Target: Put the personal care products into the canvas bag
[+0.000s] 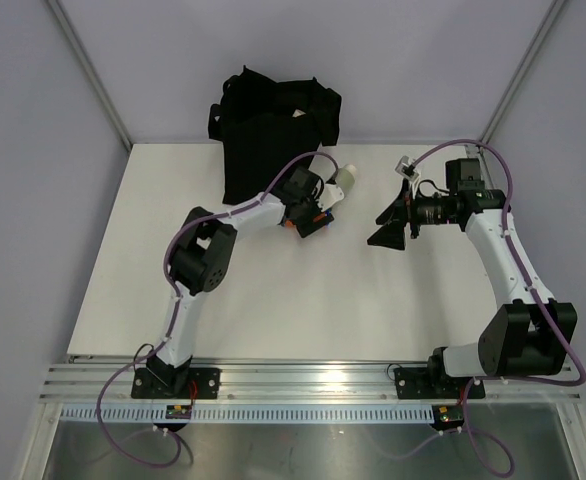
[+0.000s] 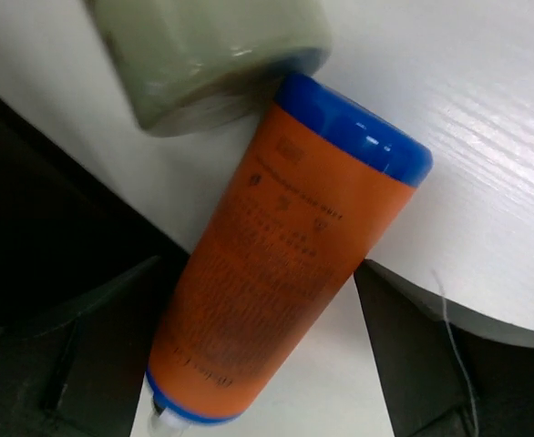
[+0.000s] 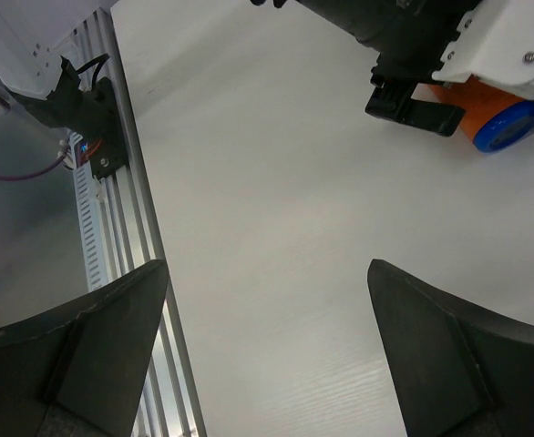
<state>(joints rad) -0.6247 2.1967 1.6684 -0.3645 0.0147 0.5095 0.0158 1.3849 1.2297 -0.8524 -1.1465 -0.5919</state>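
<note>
left hand point(image 1: 316, 213) open around orange tube point(image 2: 276, 264) beside sage green bottle point(image 2: 212, 55); right hand point(image 3: 267, 273) wide open above worktop point(image 3: 249, 155).

canvas bag point(image 1: 273, 135) – plain black throughout, handles included.
orange tube point(image 2: 285, 273) – body coloured bright orange, both ends finished in blue, rows of small dark lettering printed along body.
sage green bottle point(image 2: 212, 55) – muted grey-green, glossy, pale highlights reflected on side.
table point(image 1: 373, 300) – white, fine pale grain lines seen across surface.
left arm point(image 1: 180, 320), right arm point(image 1: 498, 250) – white links, black joint housings.
cables point(image 1: 518, 200) – purple.
rail point(image 1: 313, 385) – silver metal.
walls point(image 1: 33, 150) – pale lilac-grey, plain.
</note>
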